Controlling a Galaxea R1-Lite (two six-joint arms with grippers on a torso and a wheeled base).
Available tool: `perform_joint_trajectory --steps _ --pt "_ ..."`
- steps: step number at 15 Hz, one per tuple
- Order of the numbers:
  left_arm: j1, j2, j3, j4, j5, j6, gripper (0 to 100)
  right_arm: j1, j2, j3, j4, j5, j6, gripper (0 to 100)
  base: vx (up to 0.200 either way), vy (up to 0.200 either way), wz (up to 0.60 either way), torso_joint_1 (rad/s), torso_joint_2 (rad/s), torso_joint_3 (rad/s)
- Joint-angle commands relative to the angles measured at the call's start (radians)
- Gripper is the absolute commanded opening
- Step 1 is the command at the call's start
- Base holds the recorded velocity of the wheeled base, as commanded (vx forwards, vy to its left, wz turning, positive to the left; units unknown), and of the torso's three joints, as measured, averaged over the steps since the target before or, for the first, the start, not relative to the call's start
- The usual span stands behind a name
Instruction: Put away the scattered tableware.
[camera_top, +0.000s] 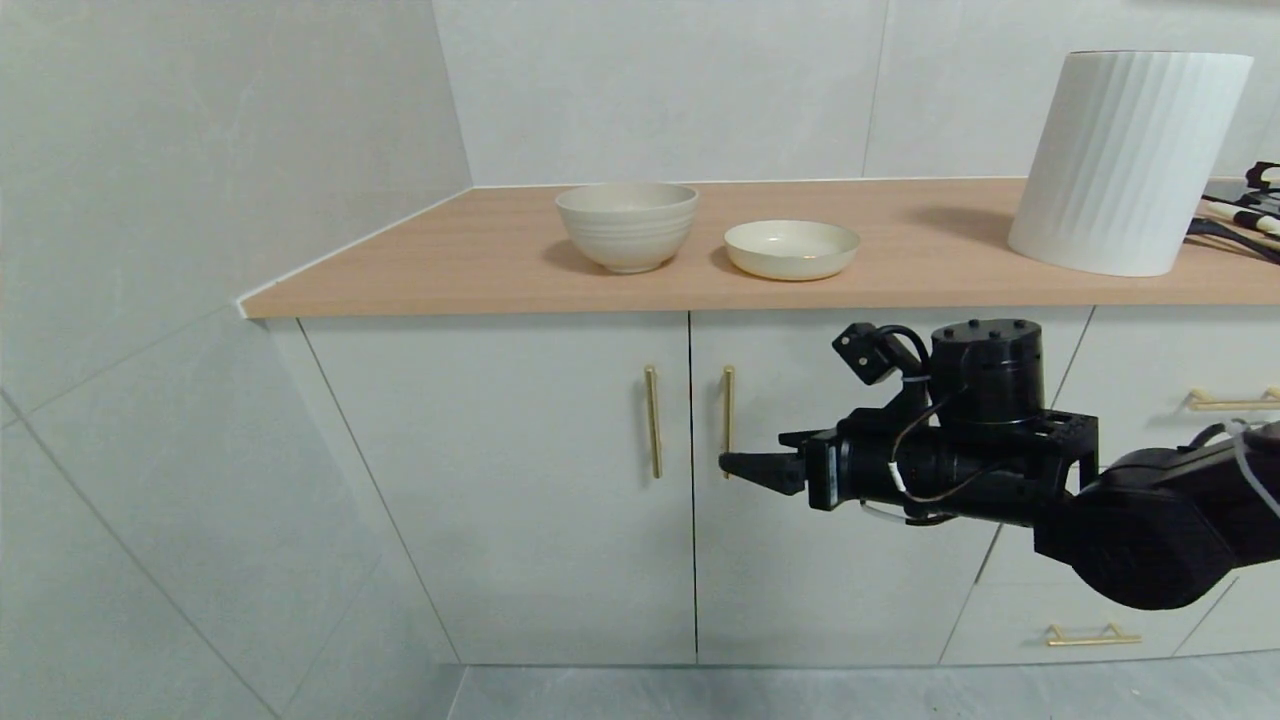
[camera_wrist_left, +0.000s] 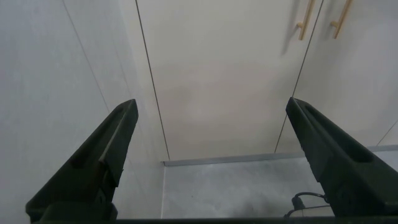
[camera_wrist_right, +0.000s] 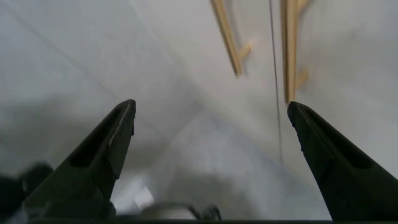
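The bowl (camera_top: 627, 225) and plate (camera_top: 791, 248) sit side by side on the bench (camera_top: 450, 262). The right claw (camera_top: 745, 466) hangs wide open and empty just beside the right door handle (camera_top: 728, 420) — closing off-centre, it could slip off that thin bar. The left claw (camera_wrist_left: 211, 106) is also spread wide and empty.

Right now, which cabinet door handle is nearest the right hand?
The right door's vertical handle, just right of the seam: the right hand sits at its lower end. The left door's handle lies across the seam, farther off.
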Motion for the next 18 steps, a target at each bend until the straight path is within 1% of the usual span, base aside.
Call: perform_joint_trajectory --steps 1,2,5,7,13,15,18 --pt "0.000 0.000 0.000 0.000 0.000 0.000 100 0.002 0.051 -0.028 -0.040 0.000 0.036 100 0.000 0.000 0.00 0.000 0.00 0.000" --pt "0.000 0.000 0.000 0.000 0.000 0.000 100 0.002 0.071 -0.039 -0.065 0.000 0.070 100 0.000 0.000 0.00 0.000 0.00 0.000" --pt "0.000 0.000 0.000 0.000 0.000 0.000 100 -0.001 0.132 -0.091 -0.104 0.001 0.108 100 0.000 0.000 0.00 0.000 0.00 0.000" --pt "0.000 0.000 0.000 0.000 0.000 0.000 100 -0.001 0.167 -0.104 -0.152 0.003 0.142 100 0.000 0.000 0.00 0.000 0.00 0.000" --pt "0.000 0.000 0.000 0.000 0.000 0.000 100 -0.001 0.252 -0.137 -0.203 0.001 0.145 100 0.000 0.000 0.00 0.000 0.00 0.000" --pt "0.000 0.000 0.000 0.000 0.000 0.000 100 -0.001 0.275 -0.139 -0.255 0.000 0.145 100 0.000 0.000 0.00 0.000 0.00 0.000" --pt "0.000 0.000 0.000 0.000 0.000 0.000 100 -0.001 0.289 -0.148 -0.262 -0.003 0.151 100 0.000 0.000 0.00 0.000 0.00 0.000"
